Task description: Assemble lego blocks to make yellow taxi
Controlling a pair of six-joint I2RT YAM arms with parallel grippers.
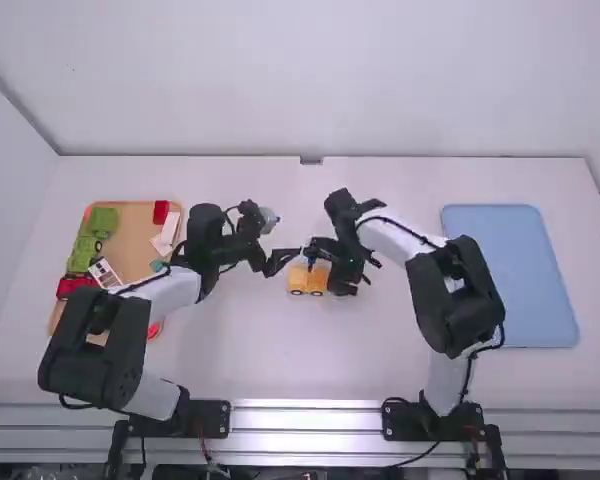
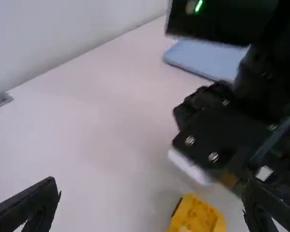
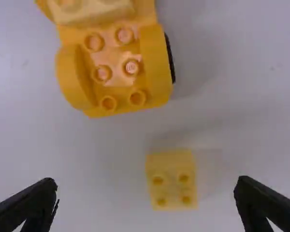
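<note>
Mostly yellow-orange taxi base (image 3: pixel 118 82), round studs (image 3: pixel 102 73), curved sides (image 3: pixel 156 65), dark wheel (image 3: pixel 170 60).

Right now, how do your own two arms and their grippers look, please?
My left arm and right arm have white links, bulky black joints and thin black cables. The left gripper and right gripper are black, each with two tapering fingers. Silver screws and a green light show on the right arm.

from above and behind, the high view is looking forward and down, farthest off; the left wrist view is facing slantwise across the flat white table (image 2: pixel 96 145), nearer, sharing the blue rectangular tray (image 1: pixel 520 280); the right wrist view is looking down closest, sharing the high view's yellow studded plastic car (image 3: pixel 113 72).
</note>
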